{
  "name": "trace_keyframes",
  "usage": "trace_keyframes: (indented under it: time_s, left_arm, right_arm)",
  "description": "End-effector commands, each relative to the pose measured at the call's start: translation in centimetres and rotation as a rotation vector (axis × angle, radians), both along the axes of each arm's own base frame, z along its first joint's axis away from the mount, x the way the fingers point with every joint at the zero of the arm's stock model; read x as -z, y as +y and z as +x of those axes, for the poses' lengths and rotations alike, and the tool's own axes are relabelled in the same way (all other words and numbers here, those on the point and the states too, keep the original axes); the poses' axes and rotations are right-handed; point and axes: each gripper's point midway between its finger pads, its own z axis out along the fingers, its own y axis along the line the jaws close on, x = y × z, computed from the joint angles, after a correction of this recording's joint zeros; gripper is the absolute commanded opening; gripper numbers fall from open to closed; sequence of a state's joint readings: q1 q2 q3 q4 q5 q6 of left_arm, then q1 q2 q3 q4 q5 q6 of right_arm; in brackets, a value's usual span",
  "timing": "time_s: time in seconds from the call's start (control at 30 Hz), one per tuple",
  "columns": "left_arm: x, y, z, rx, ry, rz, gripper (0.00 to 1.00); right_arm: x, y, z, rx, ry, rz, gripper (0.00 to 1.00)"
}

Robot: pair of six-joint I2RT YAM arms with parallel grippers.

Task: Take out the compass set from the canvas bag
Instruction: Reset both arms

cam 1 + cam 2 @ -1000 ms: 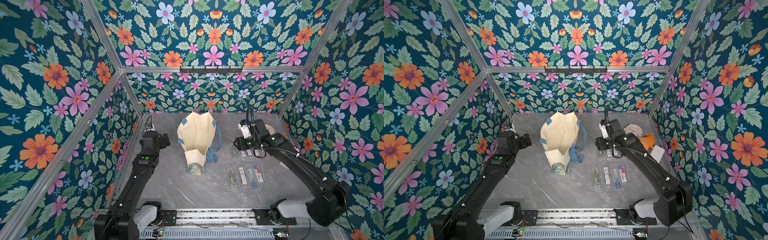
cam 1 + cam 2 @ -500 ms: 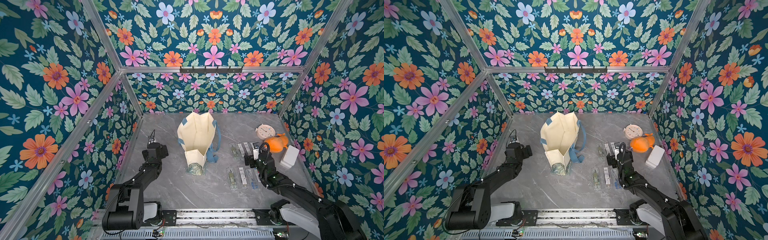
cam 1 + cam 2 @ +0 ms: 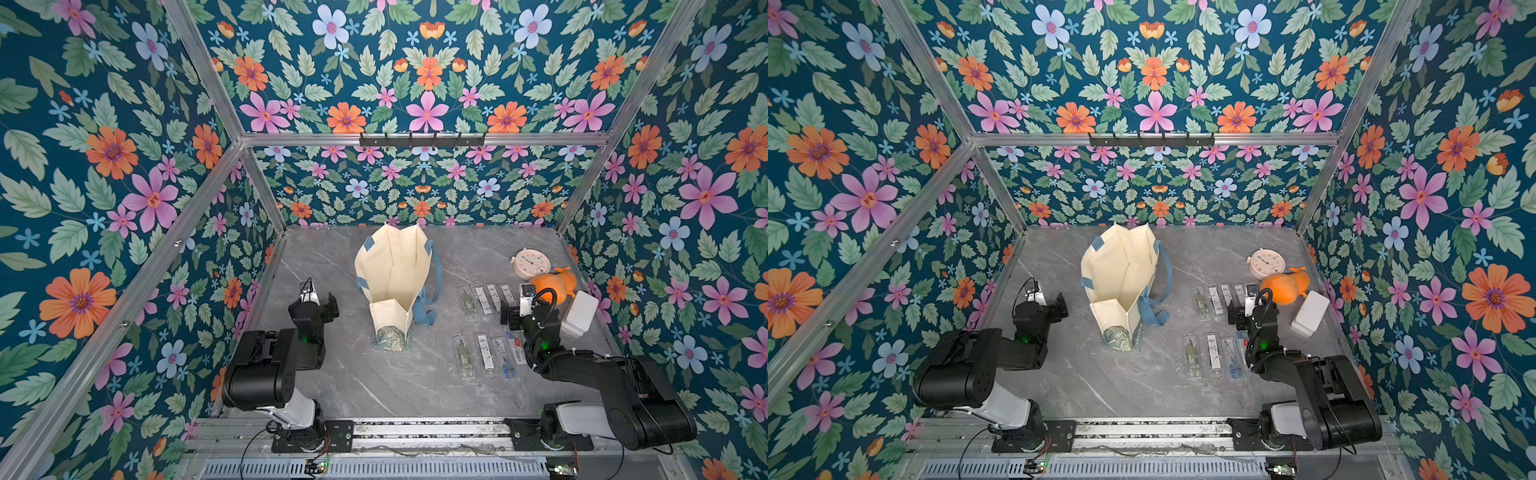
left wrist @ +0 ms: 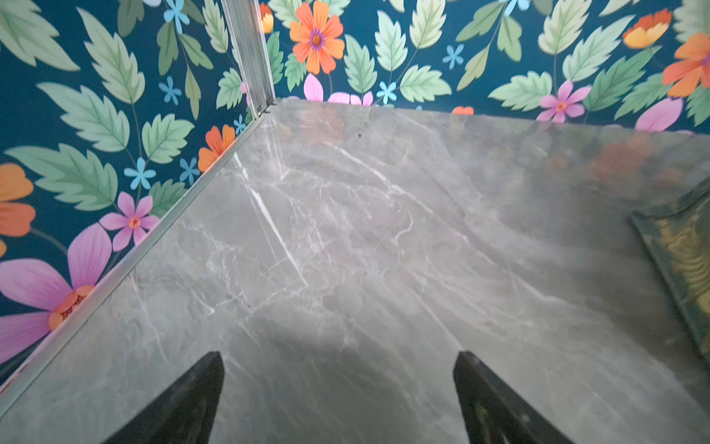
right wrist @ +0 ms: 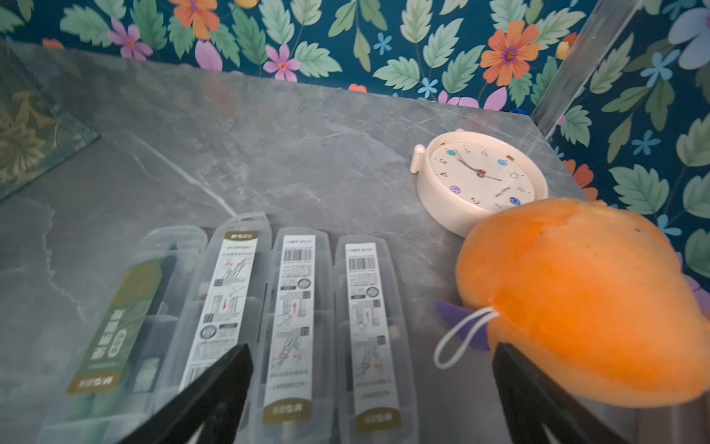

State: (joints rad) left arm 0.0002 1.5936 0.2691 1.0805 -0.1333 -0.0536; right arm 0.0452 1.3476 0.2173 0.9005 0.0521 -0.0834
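The cream canvas bag (image 3: 390, 274) (image 3: 1121, 270) lies mid-table, its mouth towards the back wall and its green-teal base (image 4: 687, 261) (image 5: 30, 134) towards the front. Only cream cloth shows inside it. Several clear compass set cases lie right of the bag in a back row (image 3: 484, 299) (image 3: 1221, 297) (image 5: 296, 307) and a front row (image 3: 484, 355) (image 3: 1212, 353). My left gripper (image 3: 328, 305) (image 3: 1059, 309) (image 4: 338, 357) is open over bare table left of the bag. My right gripper (image 3: 509, 313) (image 3: 1235, 311) (image 5: 370, 350) is open and empty, low over the near ends of the back row.
A cream clock (image 3: 531, 262) (image 5: 480, 180), an orange plush toy (image 3: 555, 282) (image 5: 576, 300) and a white box (image 3: 579, 313) sit at the right wall, close to my right gripper. Flowered walls enclose the grey marble table (image 3: 374, 386). Both arms are folded low near the front rail.
Both arms have drawn back from beside the bag and the back row towards the front rail and folded down. The right gripper opened wide and holds nothing.
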Motion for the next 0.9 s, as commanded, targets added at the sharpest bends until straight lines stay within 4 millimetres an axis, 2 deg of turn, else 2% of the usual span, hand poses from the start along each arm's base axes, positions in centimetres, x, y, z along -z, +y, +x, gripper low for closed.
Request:
trace_keyframes:
  time_s: [0.0,0.07,0.13,0.33,0.43,0.87]
  left_arm:
    - [-3.6,0.0,1.0,0.004,-0.152,-0.005,0.99]
    - [-3.7,0.0,1.0,0.001,-0.164,-0.002,0.99]
    - [-3.7,0.1,1.0,0.0,-0.159,0.0,0.99]
    - [-3.7,0.0,1.1,0.001,-0.157,0.003,1.0]
    - [-3.6,0.0,1.1,0.001,-0.155,0.004,1.0]
    - [-3.6,-0.1,1.2,0.001,-0.148,0.012,1.0]
  right_arm:
    - [-1.1,1.0,1.0,-0.089,-0.073,0.116,0.99]
    - [-1.2,0.7,1.3,-0.076,-0.097,0.118,0.99]
    - [-0.4,1.0,1.6,-0.105,-0.012,0.135,0.99]
    - [-0.5,0.3,2.0,-0.095,-0.013,0.174,0.99]
    - [-0.2,-0.9,2.3,0.005,0.001,0.146,0.99]
    - [-0.1,-0.7,2.6,0.009,0.014,0.131,0.99]
